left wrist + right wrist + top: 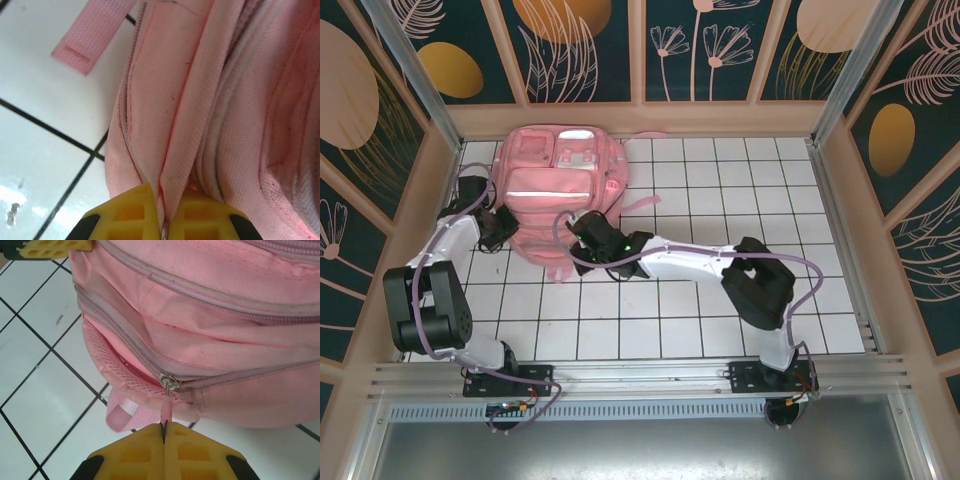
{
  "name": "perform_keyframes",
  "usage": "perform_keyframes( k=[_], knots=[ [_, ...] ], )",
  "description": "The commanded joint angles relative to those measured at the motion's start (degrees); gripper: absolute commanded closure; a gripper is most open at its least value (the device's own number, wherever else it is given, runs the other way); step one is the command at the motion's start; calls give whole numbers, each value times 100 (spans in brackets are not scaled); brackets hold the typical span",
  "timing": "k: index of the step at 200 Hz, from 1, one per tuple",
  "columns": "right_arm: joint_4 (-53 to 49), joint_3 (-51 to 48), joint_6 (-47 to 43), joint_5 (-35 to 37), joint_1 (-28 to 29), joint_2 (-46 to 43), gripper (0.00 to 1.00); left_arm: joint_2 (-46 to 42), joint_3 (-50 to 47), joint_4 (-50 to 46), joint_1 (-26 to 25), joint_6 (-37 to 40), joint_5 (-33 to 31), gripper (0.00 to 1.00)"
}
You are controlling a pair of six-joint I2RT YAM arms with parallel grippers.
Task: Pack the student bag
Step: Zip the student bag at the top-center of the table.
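Note:
The pink student bag lies at the far left of the white tiled table, front pockets up. At the bag's near left corner my left gripper is shut on a fold of pink fabric, which runs down between its yellow fingers. My right gripper is at the bag's near edge. In the right wrist view it is shut on the pink zipper pull hanging from the metal slider. To the left of the slider the zipper gapes open.
Loose pink straps lie on the tiles beside the bag, and a webbing loop sits under its near edge. Wooden-framed walls close in the table. The left gripper's fingers show at the top left of the right wrist view.

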Motion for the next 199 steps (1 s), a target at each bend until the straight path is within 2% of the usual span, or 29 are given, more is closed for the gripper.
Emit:
perform_keyframes(
  k=[1, 8, 26, 39, 63, 102, 144, 174, 199],
  knots=[
    [-307, 287, -79, -177, 7, 254, 100, -100, 260, 507, 122, -4, 105, 80],
    [-291, 257, -51, -187, -20, 289, 100, -181, 216, 491, 120, -46, 182, 75],
    [-224, 131, 32, -210, -80, 305, 100, -415, 41, 438, 122, -176, 333, 53],
    [-162, 53, 56, -242, -113, 304, 100, -627, -155, 404, 122, -298, 486, 46],
    [-131, 49, 69, -222, -160, 370, 100, -1083, -591, 339, 118, -582, 765, 46],
    [-88, 80, 69, -221, -196, 480, 100, -1755, -1586, 928, -147, -1528, 1543, 47],
    [-7, 160, 84, -473, -301, 620, 100, -1670, -2126, 1606, -862, -2151, 1516, 48],
    [-39, 271, 87, -547, -324, 780, 99, -1436, -2195, 1789, -932, -2145, 1435, 49],
    [-6, 339, 156, -604, -354, 893, 90, -1291, -2141, 1873, -932, -2107, 1395, 51]
  ],
)
